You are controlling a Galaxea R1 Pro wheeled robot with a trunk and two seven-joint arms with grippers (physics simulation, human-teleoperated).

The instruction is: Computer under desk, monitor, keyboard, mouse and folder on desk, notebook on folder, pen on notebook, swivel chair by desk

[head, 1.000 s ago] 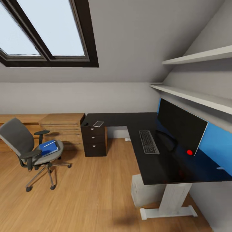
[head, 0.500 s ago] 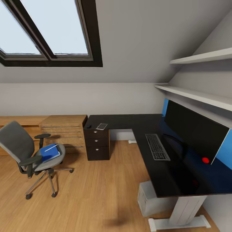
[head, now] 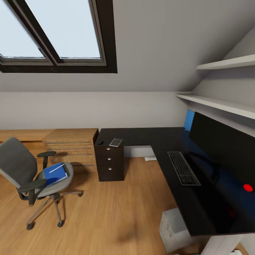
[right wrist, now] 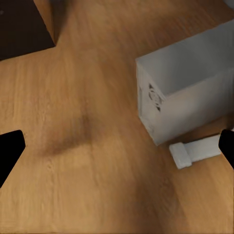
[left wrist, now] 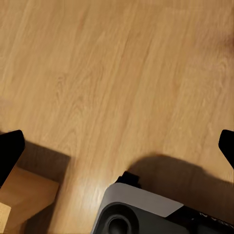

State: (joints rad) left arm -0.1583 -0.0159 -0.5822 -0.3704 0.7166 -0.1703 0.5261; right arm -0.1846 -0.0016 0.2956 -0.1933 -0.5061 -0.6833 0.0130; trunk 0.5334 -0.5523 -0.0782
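Both grippers are wide open and hold nothing. Below the right gripper (right wrist: 117, 146) sits the computer (right wrist: 187, 92) on the floor. The left gripper (left wrist: 117, 146) hangs over bare wood floor (left wrist: 112, 73). Far off, the folder (head: 55, 173) lies on the swivel chair (head: 24, 170).

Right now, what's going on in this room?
Nothing is being handled: both sets of fingers hang spread over bare wood floor, holding nothing. The blue folder lies on the swivel chair with the pen on it. The monitor and keyboard sit on the desk; the computer stands under it. The mouse and notebook lie above the drawers.
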